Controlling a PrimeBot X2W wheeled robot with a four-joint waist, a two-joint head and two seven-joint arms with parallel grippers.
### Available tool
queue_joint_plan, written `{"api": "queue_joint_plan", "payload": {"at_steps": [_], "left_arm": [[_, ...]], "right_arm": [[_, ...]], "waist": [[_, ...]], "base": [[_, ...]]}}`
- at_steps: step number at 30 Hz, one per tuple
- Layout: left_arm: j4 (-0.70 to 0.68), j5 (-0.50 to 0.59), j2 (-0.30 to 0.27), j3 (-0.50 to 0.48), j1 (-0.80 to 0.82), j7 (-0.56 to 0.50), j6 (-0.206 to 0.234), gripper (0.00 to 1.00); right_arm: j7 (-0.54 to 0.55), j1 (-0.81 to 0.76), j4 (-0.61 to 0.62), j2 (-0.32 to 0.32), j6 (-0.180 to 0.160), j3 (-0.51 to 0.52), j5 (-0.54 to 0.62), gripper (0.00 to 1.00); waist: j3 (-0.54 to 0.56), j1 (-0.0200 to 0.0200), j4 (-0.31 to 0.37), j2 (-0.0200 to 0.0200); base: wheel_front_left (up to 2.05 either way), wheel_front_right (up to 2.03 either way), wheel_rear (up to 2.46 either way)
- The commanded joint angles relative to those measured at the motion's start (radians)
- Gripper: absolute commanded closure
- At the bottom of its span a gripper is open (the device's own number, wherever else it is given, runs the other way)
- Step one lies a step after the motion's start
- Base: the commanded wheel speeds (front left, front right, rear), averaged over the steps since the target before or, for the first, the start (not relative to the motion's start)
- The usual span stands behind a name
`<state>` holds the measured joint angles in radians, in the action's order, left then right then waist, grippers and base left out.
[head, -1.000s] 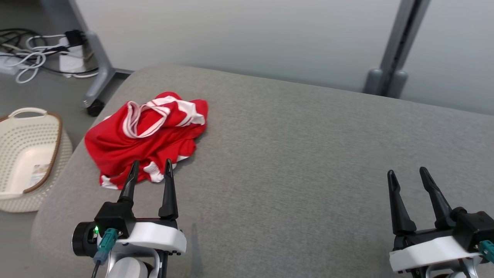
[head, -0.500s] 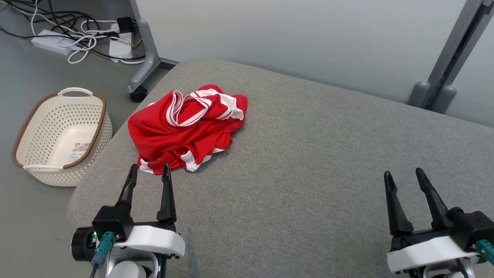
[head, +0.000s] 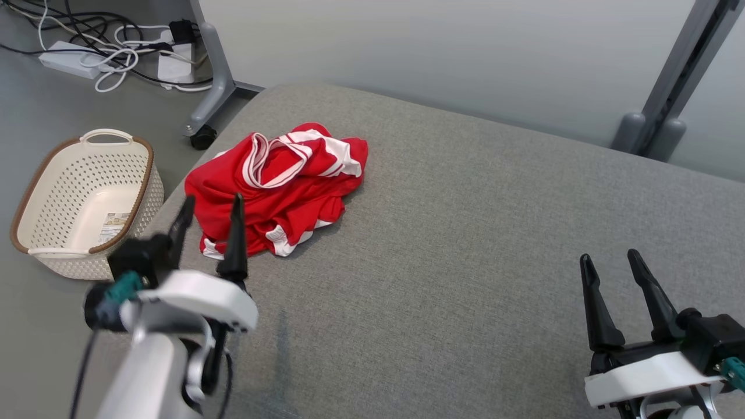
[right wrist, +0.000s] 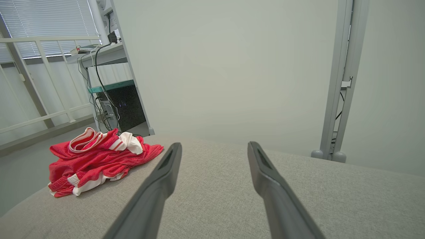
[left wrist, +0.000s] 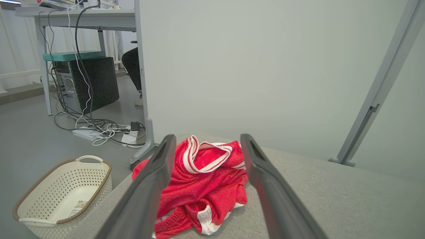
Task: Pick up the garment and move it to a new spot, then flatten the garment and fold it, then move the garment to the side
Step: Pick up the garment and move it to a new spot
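Red sports garment (head: pixel 279 186) lies crumpled on the padded bench (head: pixel 465 233), far-left corner. Left pincer (head: pixel 213 199), spread, lines up on it, evidently for pickup; right pincer (head: pixel 609 256), spread, idles well apart.

left hand (head: pixel 213 198), right hand (head: pixel 607 255): white shells (head: pixel 198 294), teal plugs (head: pixel 119 286), black fingers (head: pixel 236 244)

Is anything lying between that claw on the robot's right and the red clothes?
No. In the head view, the grey cushion between the right gripper and the red garment is bare.
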<state>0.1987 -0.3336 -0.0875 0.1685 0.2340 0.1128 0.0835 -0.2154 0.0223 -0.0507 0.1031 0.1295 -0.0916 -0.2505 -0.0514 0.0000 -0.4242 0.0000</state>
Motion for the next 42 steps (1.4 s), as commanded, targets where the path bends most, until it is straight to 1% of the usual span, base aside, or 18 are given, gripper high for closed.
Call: {"api": "queue_joint_plan", "payload": {"at_steps": [1,5,8,12,17,25,26,27,30,34,37,38,39,40,41,42], "left_arm": [[0.0,-0.009,-0.025,-0.01,0.041,-0.041,-0.009,0.0],[0.027,-0.039,-0.078,-0.032,0.152,-0.204,-0.019,0.0],[0.047,-0.082,-0.121,-0.068,0.238,-0.288,-0.037,0.0],[0.119,-0.139,-0.174,-0.09,0.328,-0.441,-0.064,0.0],[0.227,-0.184,-0.234,-0.101,0.425,-0.597,-0.087,0.0],[0.425,-0.264,-0.283,-0.139,0.562,-0.728,-0.122,0.0],[0.453,-0.268,-0.292,-0.139,0.575,-0.747,-0.128,0.0],[0.453,-0.268,-0.292,-0.139,0.575,-0.747,-0.128,0.0],[0.545,-0.253,-0.322,-0.114,0.607,-0.807,-0.136,0.0],[0.607,-0.246,-0.339,-0.1,0.623,-0.84,-0.137,0.0],[0.635,-0.238,-0.344,-0.091,0.631,-0.83,-0.139,0.0],[0.643,-0.235,-0.346,-0.089,0.634,-0.822,-0.137,0.06],[0.65,-0.234,-0.347,-0.086,0.637,-0.818,-0.139,0.42],[0.656,-0.232,-0.346,-0.083,0.642,-0.812,-0.142,0.73],[0.659,-0.234,-0.346,-0.084,0.646,-0.803,-0.145,0.92],[0.666,-0.232,-0.345,-0.082,0.646,-0.796,-0.147,1.0]], "right_arm": [[0.004,0.012,0.005,0.008,0.002,0.003,-0.002,0.0],[0.021,0.026,0.022,0.016,0.002,0.003,-0.006,0.0],[0.048,0.045,0.049,0.021,0.002,-0.004,-0.004,0.0],[0.083,0.067,0.097,0.026,0.002,-0.002,0.002,0.0],[0.121,0.099,0.147,0.037,0.002,-0.01,0.007,0.0],[0.143,0.14,0.181,0.052,0.002,-0.021,0.007,0.0],[0.145,0.142,0.181,0.054,0.002,-0.019,0.006,0.0],[0.145,0.142,0.181,0.054,0.002,-0.019,0.006,0.0],[0.143,0.158,0.184,0.059,0.002,-0.017,0.002,0.0],[0.139,0.164,0.184,0.06,0.002,-0.019,0.001,0.0],[0.138,0.171,0.183,0.059,0.002,-0.018,0.003,0.0],[0.137,0.172,0.182,0.059,0.002,-0.018,0.003,0.0],[0.137,0.174,0.181,0.06,0.002,-0.018,0.004,0.0],[0.137,0.175,0.179,0.06,0.002,-0.019,0.004,0.0],[0.137,0.176,0.178,0.061,0.002,-0.017,0.005,0.0],[0.137,0.177,0.176,0.061,0.002,-0.016,0.005,0.0]], "waist": [[-0.013,0.0,0.008,0.0],[-0.041,0.0,0.031,0.0],[-0.072,0.0,0.06,0.0],[-0.112,0.0,0.1,0.0],[-0.169,0.0,0.155,0.0],[-0.248,0.0,0.229,0.0],[-0.256,0.0,0.236,0.0],[-0.256,0.0,0.236,0.0],[-0.279,0.0,0.254,0.0],[-0.293,0.0,0.263,0.0],[-0.303,0.0,0.264,0.0],[-0.305,0.0,0.264,0.0],[-0.308,0.0,0.265,0.0],[-0.309,0.0,0.264,0.0],[-0.31,0.0,0.263,0.0],[-0.31,0.0,0.263,0.0]], "base": [[0.0,0.0,0.0],[0.0,0.0,0.0],[0.0,0.0,0.0],[0.0,0.0,0.0],[0.0,0.0,0.0],[0.0,0.0,0.0],[0.0,0.0,0.0],[0.0,0.0,0.0],[0.0,0.0,0.0],[0.0,0.0,0.0],[0.0,0.0,0.0],[0.0,0.0,0.0],[0.0,0.0,0.0],[0.0,0.0,0.0],[0.0,0.0,0.0],[0.0,0.0,0.0]]}}
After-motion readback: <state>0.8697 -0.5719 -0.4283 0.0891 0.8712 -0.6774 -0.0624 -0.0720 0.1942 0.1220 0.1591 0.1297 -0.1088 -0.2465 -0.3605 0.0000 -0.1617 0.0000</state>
